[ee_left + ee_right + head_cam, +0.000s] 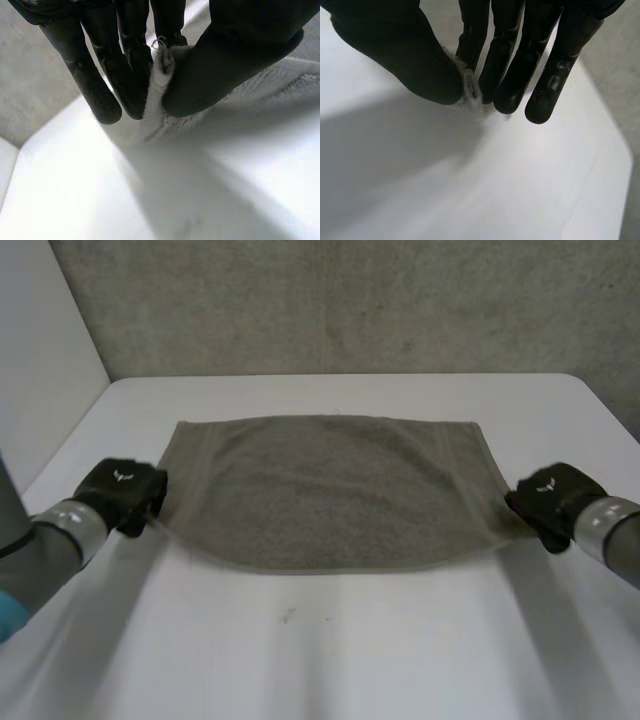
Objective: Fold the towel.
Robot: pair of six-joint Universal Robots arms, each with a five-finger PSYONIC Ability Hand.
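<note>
Pinching the towel (330, 490) at its two near corners, the left robot hand (122, 492) and the right robot hand (550, 502) each clamp the cloth between thumb and fingers. The towel lies spread across the middle of the white table (330, 650), its near edge curving between the hands.

Tabletop (330, 670): white, smooth, with a faint sheen. Far edge straight, far corners rounded. One small dark mark (287, 616) on the near half, a little left of centre.

Wall (350, 300): grey, rough and speckled like concrete. It stands behind the tabletop's far edge, and the same grey shows beyond the right edge.

Panel (40, 350): plain white, upright along the tabletop's left edge, meeting the wall at the far left corner.

Light: soft, even.
</note>
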